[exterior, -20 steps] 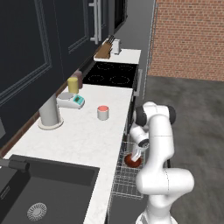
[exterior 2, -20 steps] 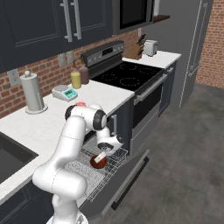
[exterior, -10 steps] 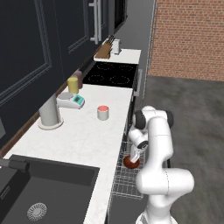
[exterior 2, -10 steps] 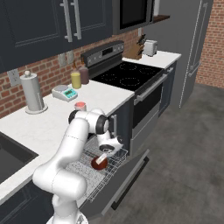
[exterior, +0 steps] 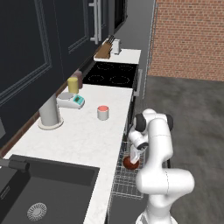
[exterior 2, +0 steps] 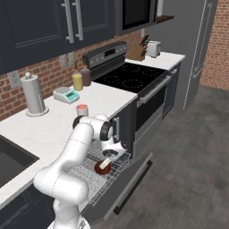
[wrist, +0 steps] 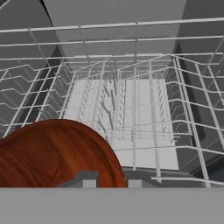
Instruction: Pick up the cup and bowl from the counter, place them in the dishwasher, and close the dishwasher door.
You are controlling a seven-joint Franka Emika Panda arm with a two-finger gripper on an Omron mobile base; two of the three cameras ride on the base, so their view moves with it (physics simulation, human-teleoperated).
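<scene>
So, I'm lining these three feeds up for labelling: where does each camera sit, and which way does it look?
Left base view: behind the arm on its left, looking forward and down along the counter to the cup; the white arm rises at lower right.
Right base view: behind on the right, facing the counter and the open dishwasher door; the arm rises at lower left.
Hand view: on the hand, looking down into the wire rack; the claw grips the bowl.
Both base views share the cup, rack and bowl.
</scene>
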